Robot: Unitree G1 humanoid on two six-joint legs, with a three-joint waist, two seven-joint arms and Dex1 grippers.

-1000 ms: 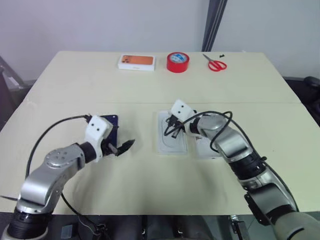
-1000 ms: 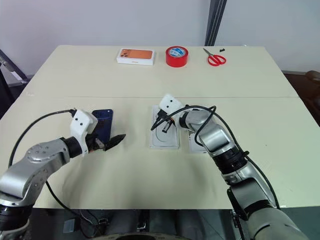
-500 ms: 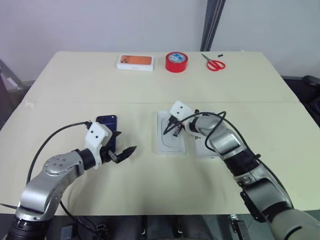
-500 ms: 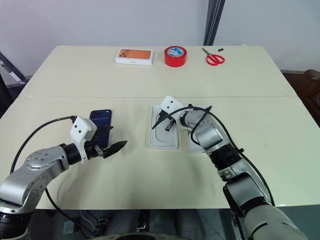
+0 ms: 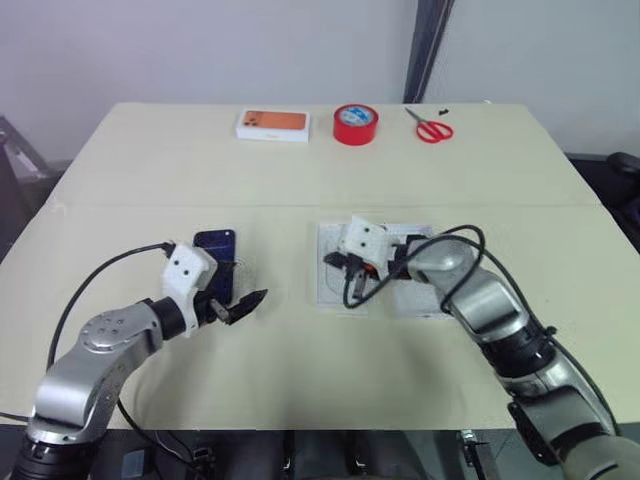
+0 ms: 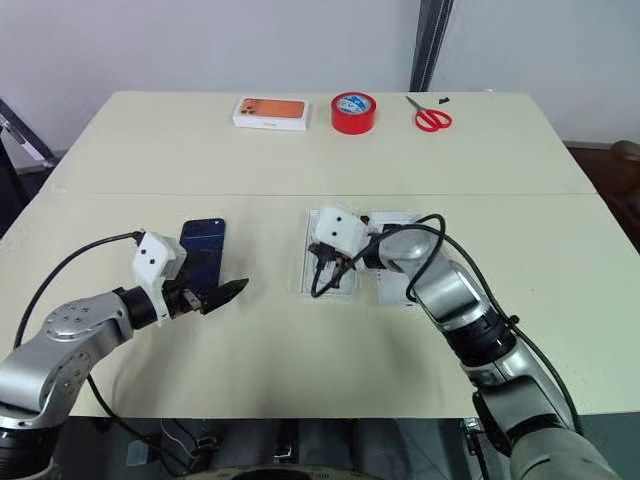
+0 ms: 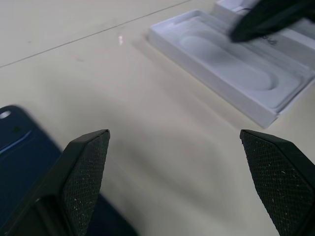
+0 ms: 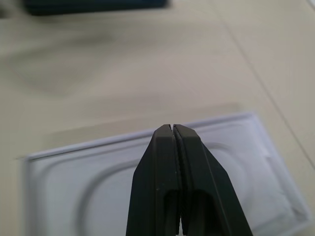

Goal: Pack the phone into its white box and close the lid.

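left gripper (image 5: 245,302): jaws wide apart, nothing between them, hovering just above the counter (image 5: 300,170). In the left wrist view both fingertips (image 7: 86,169) frame bare counter.
right gripper (image 5: 347,297): jaws pressed together, holding nothing, tip hanging over the left side of the white insert (image 5: 335,275). In the right wrist view the closed fingertips (image 8: 173,135) sit over the insert's rounded recess.
the phone (image 5: 215,262): flat on the counter, dark navy, just behind and beside the left jaws, partly covered by the left wrist. Well apart from the right jaws. Not in any box.
white insert: flat tray with a rounded recess, directly under the right jaws, ahead of and across from the left jaws, as the left wrist view (image 7: 231,69) shows.
the white box (image 5: 415,285): lies just beside the insert on its far side from the left jaws, mostly hidden by the right arm. Cannot tell its inside from here.
the lid: cannot pick it out with confidence.
far edge of counter: white box with orange picture (image 5: 272,124), red tape roll (image 5: 355,124), red scissors (image 5: 430,127), all 3 in a row, well beyond both sets of jaws.
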